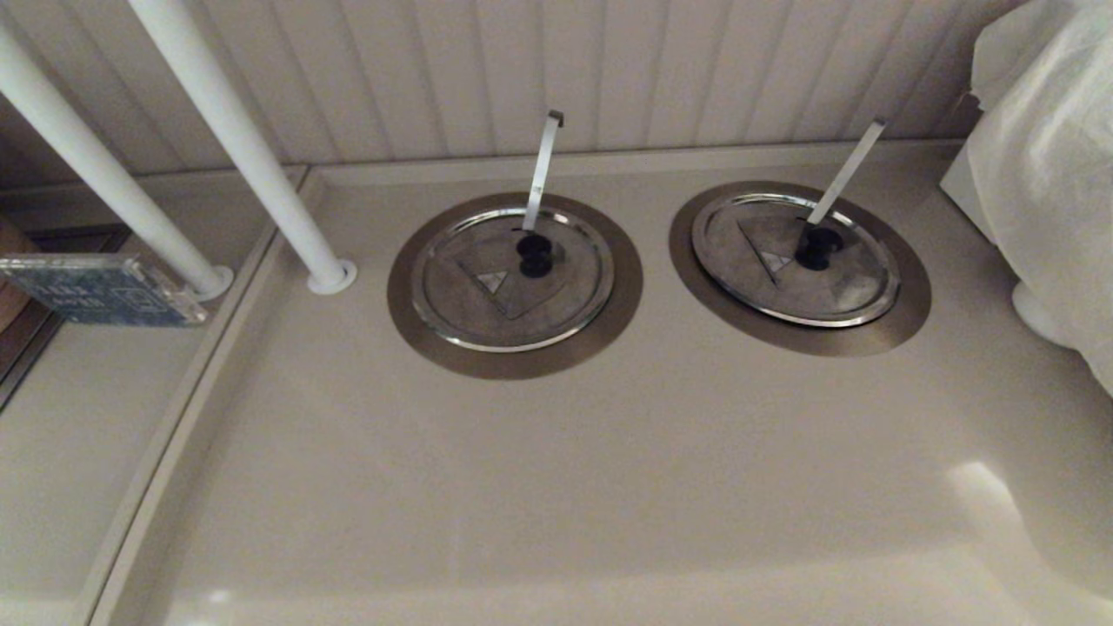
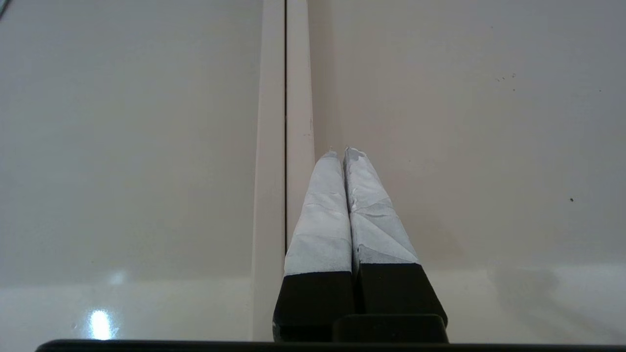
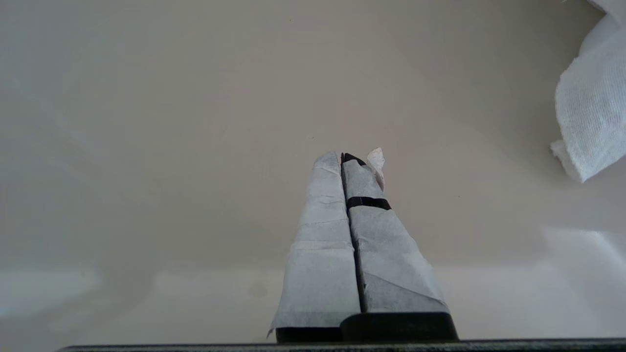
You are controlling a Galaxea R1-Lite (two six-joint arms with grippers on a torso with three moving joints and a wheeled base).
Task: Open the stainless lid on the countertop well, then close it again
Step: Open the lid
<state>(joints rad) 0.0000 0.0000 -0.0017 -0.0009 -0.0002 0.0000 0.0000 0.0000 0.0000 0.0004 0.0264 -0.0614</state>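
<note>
The stainless lid (image 1: 765, 278) lies closed at the right of the head view, with its black knob (image 1: 818, 247), a wedge flap with a triangle mark and a strongly slanting metal strip (image 1: 845, 172). It rests in the countertop well, ringed by a brushed-steel collar (image 1: 809, 341) in the beige counter. Neither gripper shows in the head view. In its wrist view my left gripper (image 2: 341, 152) is shut and empty above a counter seam (image 2: 285, 98). My right gripper (image 3: 341, 156), shut with nothing held, hangs over bare beige counter.
A second identical lid (image 1: 487, 300) with an upright strip sits in its own ring (image 1: 522, 363) to the left. Two white poles (image 1: 243, 148) rise at the back left beside a blue box (image 1: 100, 291). A white cloth (image 1: 1052, 156) covers the right edge.
</note>
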